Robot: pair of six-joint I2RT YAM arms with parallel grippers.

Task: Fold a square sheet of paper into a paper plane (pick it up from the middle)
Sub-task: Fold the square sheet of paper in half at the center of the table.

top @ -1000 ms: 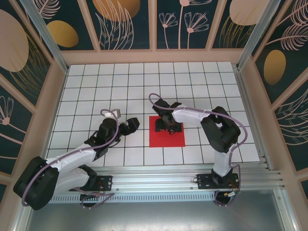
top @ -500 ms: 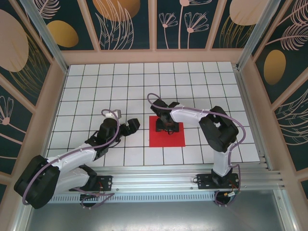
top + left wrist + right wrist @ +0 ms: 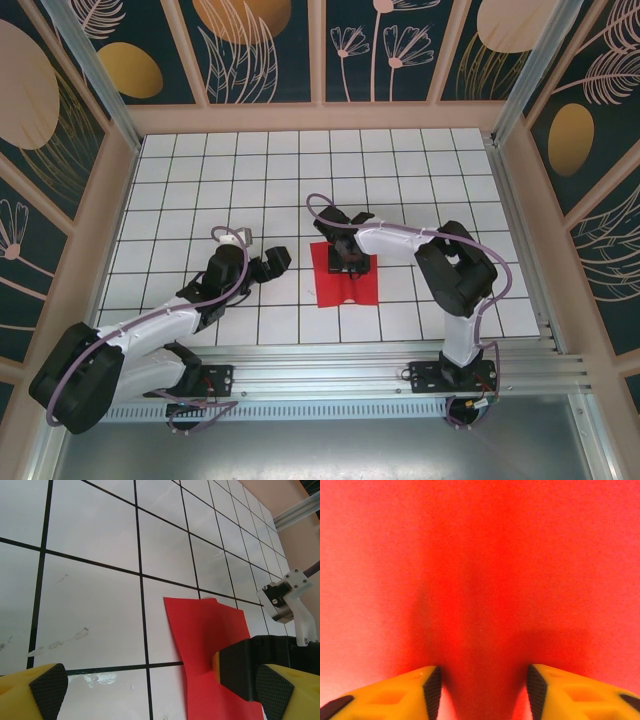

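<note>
The white tiled desk [image 3: 200, 180] is carrying the square sheet of paper [image 3: 345, 285] near its middle, buckling upward. The right hand [image 3: 350, 262] is pressing on its centre, fingers [image 3: 427, 687] pinching a raised red ridge between them. The left hand [image 3: 272, 262] is waiting just beside the sheet, fingers [image 3: 47, 685] wide apart.

No readable text, labels, brands or numbers appear on anything here

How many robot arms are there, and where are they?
2. The left arm reaches over the white tiles, its gripper just left of the red paper. The right arm bends over the paper, its gripper pinching the middle.
</note>
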